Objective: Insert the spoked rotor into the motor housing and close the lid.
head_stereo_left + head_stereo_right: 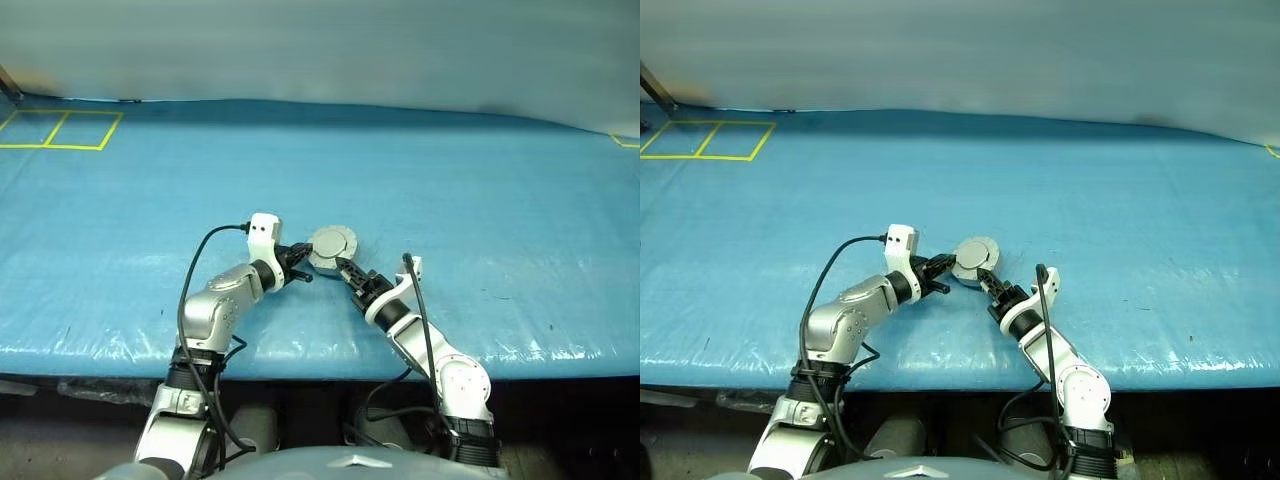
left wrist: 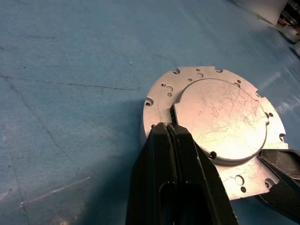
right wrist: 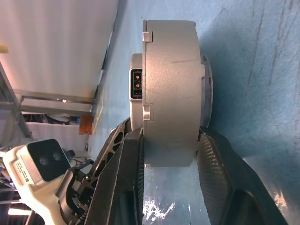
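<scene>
Motor housing [image 1: 331,247] held above the blue worktop [image 1: 480,180], lid [image 2: 220,119] down flat. Right pincer [image 3: 171,154] clamped across its wall; left pincer [image 2: 171,136], fingers together, rests on the lid. Advice: press evenly, keep the clamp steady.

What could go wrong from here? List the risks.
1. The right end effector pinches the motor housing only by its lower edge; it may slip or tip out.
2. The shut left end effector presses at the lid rim; a push could twist the housing in that grip.
</scene>
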You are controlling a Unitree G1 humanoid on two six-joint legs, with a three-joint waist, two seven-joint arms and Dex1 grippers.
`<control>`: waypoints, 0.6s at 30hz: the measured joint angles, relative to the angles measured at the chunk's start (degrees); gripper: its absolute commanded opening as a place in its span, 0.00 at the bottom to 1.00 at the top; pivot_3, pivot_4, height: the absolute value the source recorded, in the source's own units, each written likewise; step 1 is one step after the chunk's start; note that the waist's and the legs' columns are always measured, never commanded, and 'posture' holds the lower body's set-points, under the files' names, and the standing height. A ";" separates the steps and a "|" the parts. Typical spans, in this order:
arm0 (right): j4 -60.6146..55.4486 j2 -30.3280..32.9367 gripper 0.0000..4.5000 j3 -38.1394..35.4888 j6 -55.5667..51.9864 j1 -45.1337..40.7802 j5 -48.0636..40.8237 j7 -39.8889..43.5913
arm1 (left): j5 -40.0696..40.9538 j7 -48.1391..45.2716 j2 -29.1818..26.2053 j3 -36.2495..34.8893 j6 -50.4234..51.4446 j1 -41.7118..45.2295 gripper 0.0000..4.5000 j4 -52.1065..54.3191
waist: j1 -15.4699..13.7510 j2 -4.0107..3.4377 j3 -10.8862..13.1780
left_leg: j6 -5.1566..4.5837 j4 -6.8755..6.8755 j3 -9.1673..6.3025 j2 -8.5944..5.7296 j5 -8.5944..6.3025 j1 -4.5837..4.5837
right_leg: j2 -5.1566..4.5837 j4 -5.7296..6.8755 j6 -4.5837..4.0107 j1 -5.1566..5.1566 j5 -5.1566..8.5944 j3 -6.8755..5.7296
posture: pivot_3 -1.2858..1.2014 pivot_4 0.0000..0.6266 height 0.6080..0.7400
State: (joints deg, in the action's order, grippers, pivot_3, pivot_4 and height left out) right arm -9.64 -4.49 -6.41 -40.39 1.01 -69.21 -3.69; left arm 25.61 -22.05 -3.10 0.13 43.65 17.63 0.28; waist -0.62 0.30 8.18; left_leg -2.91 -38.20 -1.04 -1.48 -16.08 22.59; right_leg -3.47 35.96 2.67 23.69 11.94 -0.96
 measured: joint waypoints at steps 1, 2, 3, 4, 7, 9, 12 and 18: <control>-0.05 0.00 0.27 0.04 0.17 0.04 -0.38 -0.20 | 1.61 -0.18 0.27 -1.43 0.98 -0.65 0.20 0.46 | 0.02 0.00 0.00 | 0.01 0.00 0.00 0.01 0.01 0.01 | 0.00 0.00 0.00 0.01 0.00 0.00 | 0.52 0.24 1.00; -0.12 0.00 0.27 0.05 0.26 0.05 -0.68 -0.42 | 2.82 -0.21 0.39 -2.42 1.78 -1.18 0.28 0.85 | 0.03 -0.01 0.01 | 0.01 0.00 0.00 0.00 0.01 0.02 | 0.00 0.00 0.00 0.02 0.00 0.00 | 0.52 0.24 1.00; -0.15 0.00 0.27 0.11 0.31 0.05 -0.88 -0.57 | 4.17 -0.08 0.82 -3.64 2.51 -1.72 0.35 1.27 | 0.06 -0.01 0.01 | 0.01 0.00 0.01 0.00 0.00 0.03 | 0.00 0.00 0.00 0.03 0.00 0.00 | 0.52 0.24 1.00; -0.26 0.00 0.27 0.29 0.38 0.04 -1.13 -0.92 | 6.00 0.35 1.44 -5.18 3.42 -2.64 0.43 2.34 | 0.18 -0.01 0.01 | 0.00 -0.01 0.01 0.00 0.00 0.06 | -0.02 -0.01 0.00 0.05 0.00 0.01 | 0.52 0.24 1.00; -0.47 0.02 0.27 0.67 0.48 -0.04 -1.86 -1.69 | 10.68 1.69 3.30 -9.10 5.43 -4.88 0.65 4.74 | 0.53 -0.01 0.03 | 0.00 0.00 0.02 0.01 0.00 0.07 | -0.03 -0.01 0.00 0.06 0.00 0.01 | 0.52 0.24 1.00; -0.47 0.02 0.27 0.71 0.78 -0.09 -2.44 -2.04 | 14.31 2.72 4.62 -11.67 7.01 -6.41 0.80 5.92 | 0.68 -0.04 0.05 | -0.01 0.00 0.01 0.01 -0.01 0.08 | -0.03 -0.01 0.00 0.06 0.00 0.01 | 0.52 0.24 1.00; -0.47 0.04 0.27 0.51 1.45 -0.41 -3.39 -2.79 | 19.04 4.84 6.34 -14.73 9.07 -8.35 1.00 6.90 | 0.73 -0.04 0.08 | -0.07 -0.01 0.01 0.00 -0.04 0.09 | 0.00 0.00 0.01 0.06 0.00 0.00 | 0.52 0.24 1.00; -3.13 -0.02 0.27 0.57 3.00 -3.53 -6.73 -4.18 | 34.40 10.89 7.54 -20.80 12.07 -11.22 1.00 7.65 | 1.24 -0.09 0.16 | -0.07 -0.05 0.02 0.03 -0.04 0.09 | 0.01 0.05 0.01 0.09 -0.01 0.03 | 0.52 0.24 1.00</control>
State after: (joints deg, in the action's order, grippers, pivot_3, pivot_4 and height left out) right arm -12.77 -4.51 -5.85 -37.38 -2.51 -75.95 -7.87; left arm 60.01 -11.16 4.44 -20.67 55.72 6.41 7.92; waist 0.62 0.21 8.34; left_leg -2.97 -38.26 -1.02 -1.45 -16.12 22.68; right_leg -3.45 36.02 2.68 23.78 11.94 -0.93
